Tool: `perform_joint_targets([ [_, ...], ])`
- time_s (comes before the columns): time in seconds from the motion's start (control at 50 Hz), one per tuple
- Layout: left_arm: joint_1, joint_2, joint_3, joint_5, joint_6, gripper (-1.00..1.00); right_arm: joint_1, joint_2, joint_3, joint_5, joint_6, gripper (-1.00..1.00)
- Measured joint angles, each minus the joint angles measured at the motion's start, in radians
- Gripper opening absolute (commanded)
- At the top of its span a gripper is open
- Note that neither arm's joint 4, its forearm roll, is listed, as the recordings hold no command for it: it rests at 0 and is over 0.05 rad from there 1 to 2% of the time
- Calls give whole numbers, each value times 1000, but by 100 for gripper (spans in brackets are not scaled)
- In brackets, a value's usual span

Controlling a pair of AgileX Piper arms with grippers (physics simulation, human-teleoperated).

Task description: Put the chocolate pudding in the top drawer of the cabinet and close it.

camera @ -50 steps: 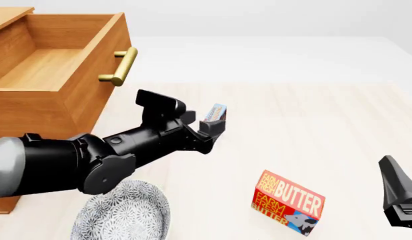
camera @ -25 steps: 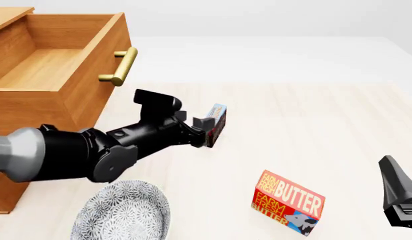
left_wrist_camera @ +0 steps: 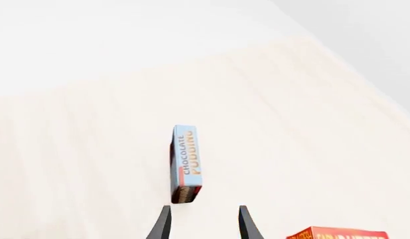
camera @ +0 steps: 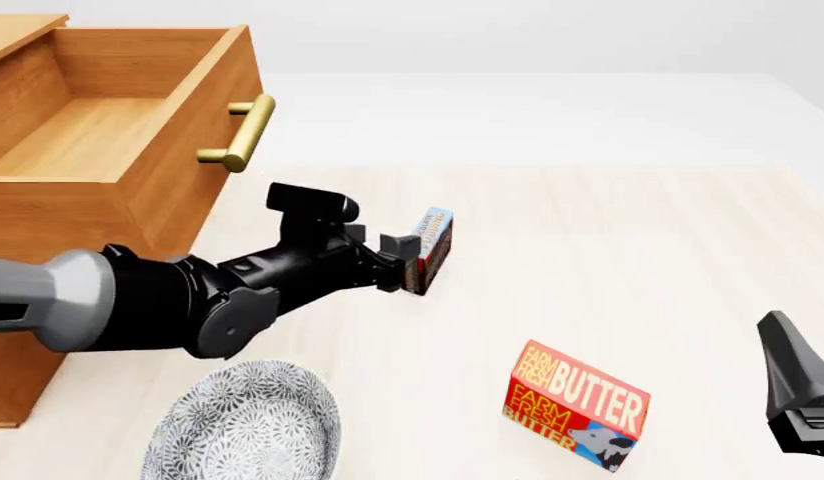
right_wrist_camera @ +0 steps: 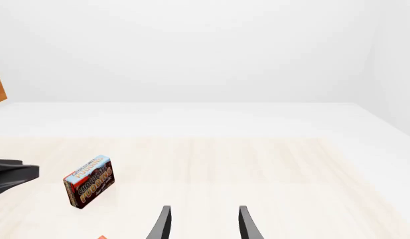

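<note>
the chocolate pudding [camera: 432, 250] stands on its edge on the desk [camera: 626, 230], apart from and just ahead of the left gripper [camera: 401, 262], whose fingers [left_wrist_camera: 163, 224] are spread and hold nothing. the top drawer [camera: 119, 130] of the cabinet [camera: 65, 240] is pulled out, left of the arm. a butter box [camera: 576, 405] and a patterned plate [camera: 245, 425] lie nearer the camera. the right gripper [right_wrist_camera: 202, 224] is released, well apart from the pudding.
</note>
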State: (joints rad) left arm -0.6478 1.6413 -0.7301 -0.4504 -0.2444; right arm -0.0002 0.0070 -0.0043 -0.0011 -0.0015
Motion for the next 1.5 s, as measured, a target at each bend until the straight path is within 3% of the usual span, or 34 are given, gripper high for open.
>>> perform_joint_targets([
  [1.5,30,234,-117,-61,-57,100,0,0,0,0,0,100],
])
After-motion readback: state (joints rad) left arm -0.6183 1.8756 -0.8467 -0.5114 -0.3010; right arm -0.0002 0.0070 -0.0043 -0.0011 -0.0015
